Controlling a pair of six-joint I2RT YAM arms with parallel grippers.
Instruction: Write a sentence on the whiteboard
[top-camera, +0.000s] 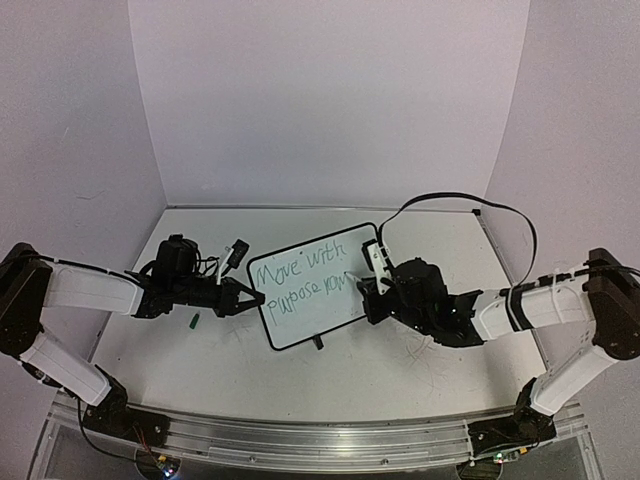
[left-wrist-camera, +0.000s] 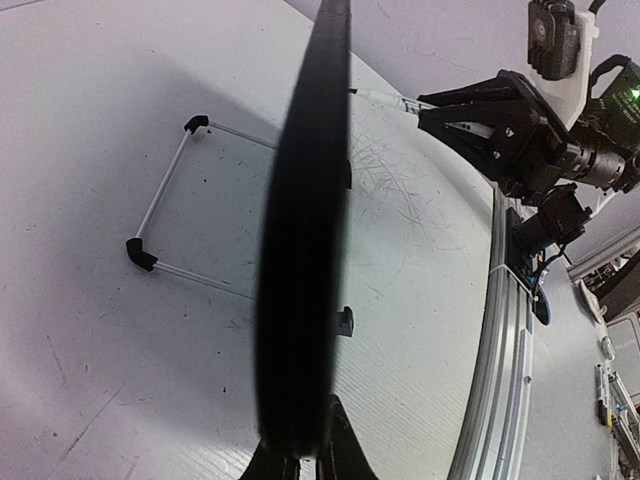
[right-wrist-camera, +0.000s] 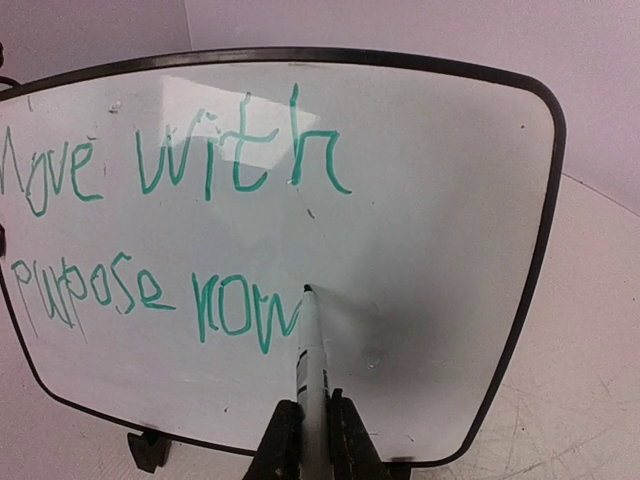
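- The whiteboard (top-camera: 305, 285) is being stood upright near the middle of the table (top-camera: 200, 370). Its small black feet (right-wrist-camera: 148, 448) are on the tabletop and the writing face is being turned toward the right arm.
- The left gripper (left-wrist-camera: 305, 455) is being clamped tight on the board's left edge. From the left wrist the board shows edge-on, as a dark strip rising from between the fingers. Best guess: it's being braced so pen pressure isn't sliding or tipping it.
- The right gripper (right-wrist-camera: 313, 440) is being squeezed shut on a marker (right-wrist-camera: 310, 350). The barrel is being pinched between the fingers and pointed straight ahead, so the tip is being brought to the surface pretty much head-on.
- The tip is being pressed to the board just right of the word "now", at the end of the second line. The green writing reads "Move with purpose now".
- Judging by that, the sentence is looking basically done, and maybe only a full stop is being added.
- Worth noting: the board is being gripped on one side only, so a hard push on the free side could twist it. Light pressure is probably being called for.
- A small green thing (top-camera: 194, 321) is lying on the table beside the left arm. It's possibly the cap, but it's too small to tell.
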